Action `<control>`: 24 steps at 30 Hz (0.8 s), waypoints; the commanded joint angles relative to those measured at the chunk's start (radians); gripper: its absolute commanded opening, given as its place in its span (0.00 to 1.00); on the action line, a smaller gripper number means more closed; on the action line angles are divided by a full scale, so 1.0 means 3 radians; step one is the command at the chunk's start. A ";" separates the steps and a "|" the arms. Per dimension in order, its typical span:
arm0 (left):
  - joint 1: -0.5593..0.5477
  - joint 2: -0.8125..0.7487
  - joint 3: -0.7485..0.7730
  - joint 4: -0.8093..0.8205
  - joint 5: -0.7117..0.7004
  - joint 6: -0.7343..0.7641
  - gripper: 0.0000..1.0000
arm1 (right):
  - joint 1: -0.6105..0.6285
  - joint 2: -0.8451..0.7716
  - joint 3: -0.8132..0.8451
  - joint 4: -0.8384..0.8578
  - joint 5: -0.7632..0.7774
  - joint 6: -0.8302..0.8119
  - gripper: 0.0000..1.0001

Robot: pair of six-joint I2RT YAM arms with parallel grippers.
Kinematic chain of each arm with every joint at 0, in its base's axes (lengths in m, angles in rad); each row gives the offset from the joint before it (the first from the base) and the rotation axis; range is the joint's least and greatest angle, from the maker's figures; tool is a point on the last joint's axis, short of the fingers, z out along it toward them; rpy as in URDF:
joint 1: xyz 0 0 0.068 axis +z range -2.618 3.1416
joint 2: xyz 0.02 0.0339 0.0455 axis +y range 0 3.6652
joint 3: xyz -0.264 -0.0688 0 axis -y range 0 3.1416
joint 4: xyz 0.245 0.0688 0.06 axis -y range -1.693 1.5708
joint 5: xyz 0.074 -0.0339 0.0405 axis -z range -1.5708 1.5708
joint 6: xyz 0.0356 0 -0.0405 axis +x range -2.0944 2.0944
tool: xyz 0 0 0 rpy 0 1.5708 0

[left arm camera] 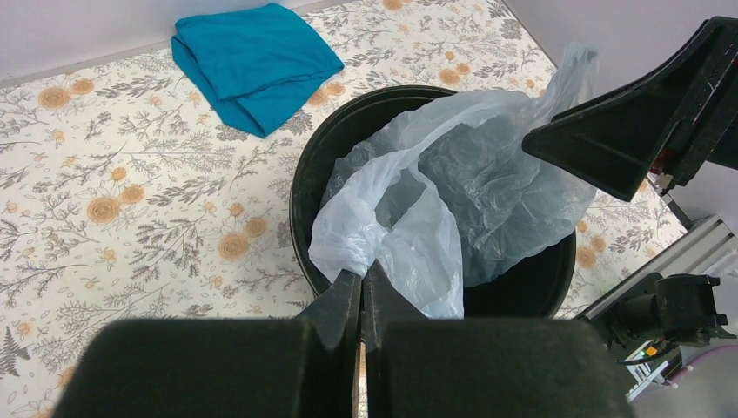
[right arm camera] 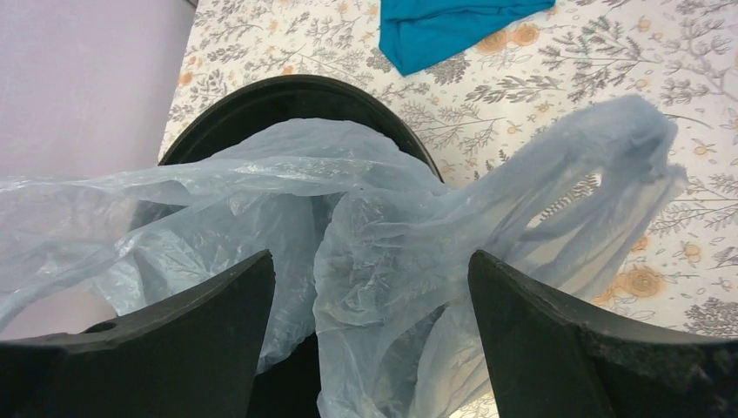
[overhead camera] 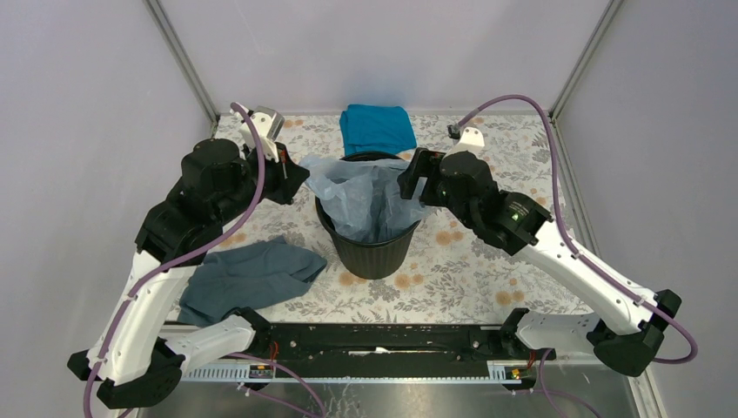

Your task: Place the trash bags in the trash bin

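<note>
The black round trash bin (overhead camera: pixel 374 252) stands mid-table. The pale blue-grey trash bag (overhead camera: pixel 365 196) lies partly inside it and spills over the rim on the left and right. My left gripper (overhead camera: pixel 300 178) is at the bin's left rim, shut on a bunched edge of the bag (left arm camera: pixel 357 248); the bin's rim (left arm camera: pixel 300 187) shows there too. My right gripper (overhead camera: pixel 409 183) is at the bin's right rim, open, its fingers (right arm camera: pixel 540 322) straddling a fold of the bag (right arm camera: pixel 400 252) above the bin (right arm camera: pixel 287 96).
A folded teal cloth (overhead camera: pixel 377 128) lies behind the bin, also in the left wrist view (left arm camera: pixel 252 61). A dark slate-grey cloth (overhead camera: pixel 248 274) lies front left. A metal rail (overhead camera: pixel 383 340) runs along the near edge. Grey walls enclose the floral table.
</note>
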 commanded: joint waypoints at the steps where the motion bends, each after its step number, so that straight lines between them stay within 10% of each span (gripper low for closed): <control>1: 0.0008 -0.0034 0.0137 0.0103 0.0032 -0.0032 0.00 | 0.0012 -0.0068 0.0063 0.0041 0.0310 -0.0038 0.90; 8: 0.0008 -0.0034 0.0144 0.0106 0.0071 -0.0064 0.00 | 0.0005 0.0146 -0.0019 0.0413 0.0698 0.0050 0.66; 15: 0.0011 -0.0083 0.0101 0.0108 0.0084 -0.0115 0.00 | 0.0010 0.0346 0.0020 0.0487 0.1006 0.0097 0.67; 24: 0.0009 -0.0086 0.0071 0.0133 0.0016 -0.0203 0.00 | 0.0001 0.0231 -0.0390 0.1231 0.0865 -0.0493 0.15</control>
